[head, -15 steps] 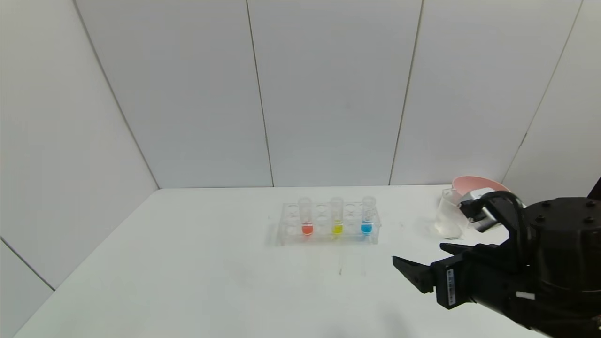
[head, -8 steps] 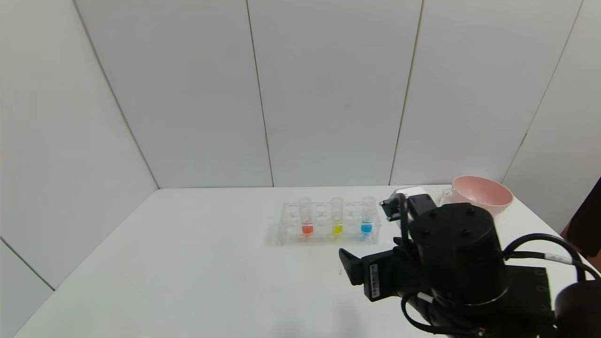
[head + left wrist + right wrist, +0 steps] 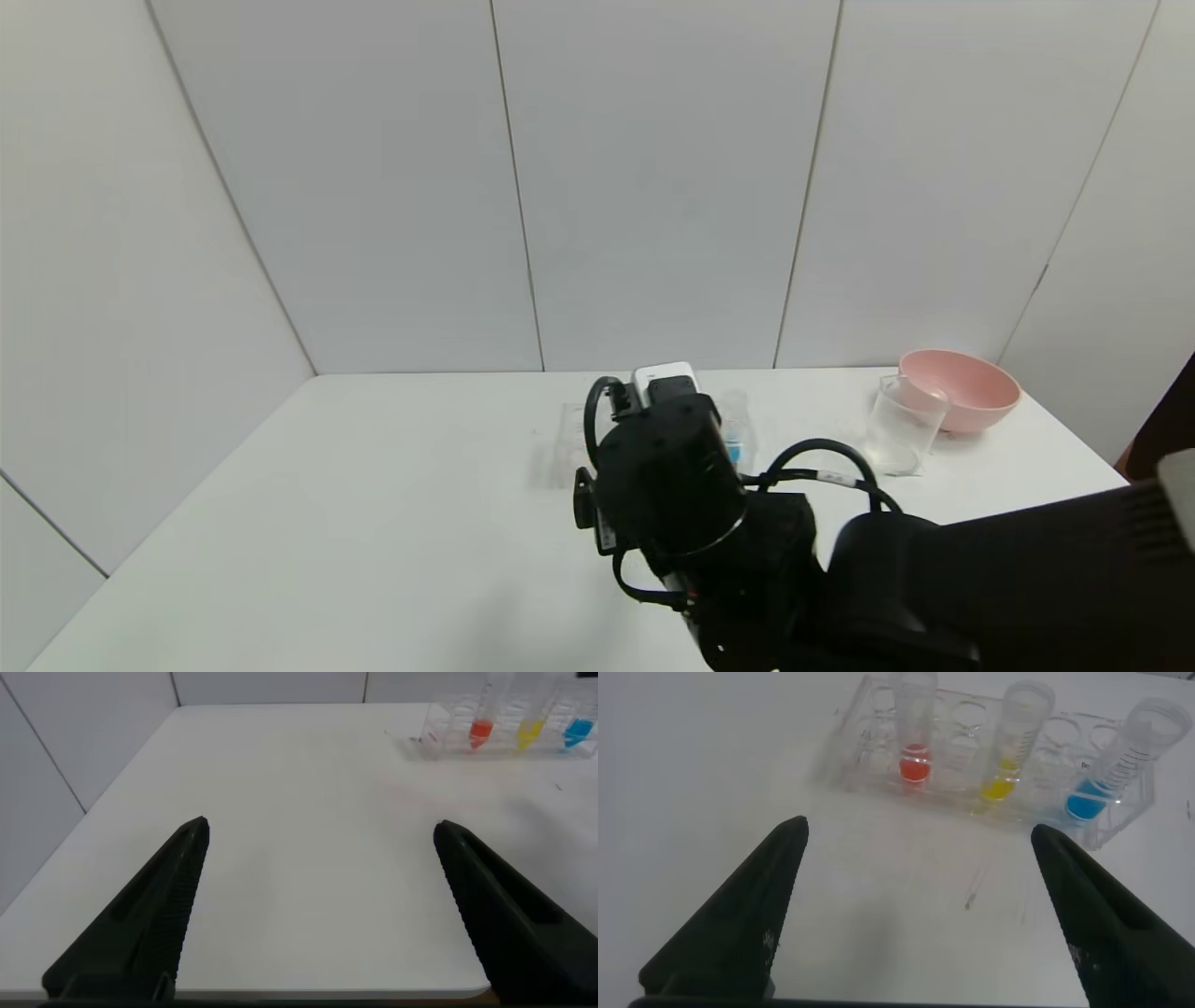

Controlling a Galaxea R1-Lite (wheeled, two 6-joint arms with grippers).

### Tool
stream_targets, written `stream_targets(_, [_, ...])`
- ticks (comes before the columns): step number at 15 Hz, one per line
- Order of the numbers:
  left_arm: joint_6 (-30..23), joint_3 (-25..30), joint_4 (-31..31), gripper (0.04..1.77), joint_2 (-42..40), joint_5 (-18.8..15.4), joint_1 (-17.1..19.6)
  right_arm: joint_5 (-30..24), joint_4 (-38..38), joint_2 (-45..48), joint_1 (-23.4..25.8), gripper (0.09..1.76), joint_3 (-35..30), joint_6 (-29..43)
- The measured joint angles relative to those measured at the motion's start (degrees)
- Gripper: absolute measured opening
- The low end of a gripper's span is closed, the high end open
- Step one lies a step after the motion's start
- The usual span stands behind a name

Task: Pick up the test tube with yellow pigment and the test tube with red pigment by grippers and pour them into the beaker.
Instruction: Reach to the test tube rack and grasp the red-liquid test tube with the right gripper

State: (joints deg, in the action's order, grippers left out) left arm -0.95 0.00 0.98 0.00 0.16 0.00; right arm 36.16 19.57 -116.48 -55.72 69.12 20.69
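Right wrist view: the right gripper (image 3: 910, 905) hangs with fingers spread wide and empty, near side of the clear rack (image 3: 878, 742) on the counter (image 3: 710, 784). The test tube with red pigment stands upright straight beyond them, the test tube with yellow pigment to its right. The left gripper (image 3: 318, 905), also wide open and empty, sits well away at the counter's near left. The beaker (image 3: 898, 425) waits far right.

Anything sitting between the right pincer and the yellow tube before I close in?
No. In the right wrist view the open right pincer has the test tube with yellow pigment ahead to the right, in its clear rack, and only bare white table lies between.
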Motion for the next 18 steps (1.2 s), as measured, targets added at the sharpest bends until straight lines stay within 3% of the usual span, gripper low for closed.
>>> stream_targets(9, [0.0,0.0,0.0,1.72,0.0,0.0,0.0,2.7,-10.8,-16.1,-0.1,1.71,23.8,0.0])
stream_targets(18, [0.0,0.0,0.0,1.72,0.0,0.0,0.0,3.6,-13.0,-23.6,3.9,1.71,35.0,-1.5])
